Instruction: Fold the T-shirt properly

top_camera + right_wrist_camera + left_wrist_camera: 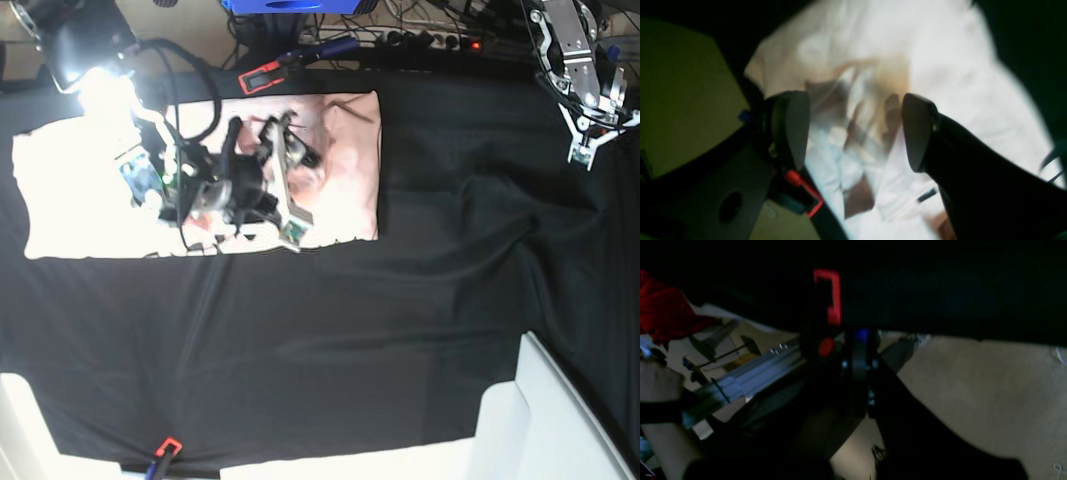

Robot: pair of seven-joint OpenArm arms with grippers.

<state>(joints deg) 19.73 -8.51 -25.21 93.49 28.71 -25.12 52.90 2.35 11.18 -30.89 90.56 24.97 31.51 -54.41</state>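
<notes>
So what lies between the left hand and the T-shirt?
In the base view, only bare black table cloth lies between the left hand and the T-shirt.
</notes>
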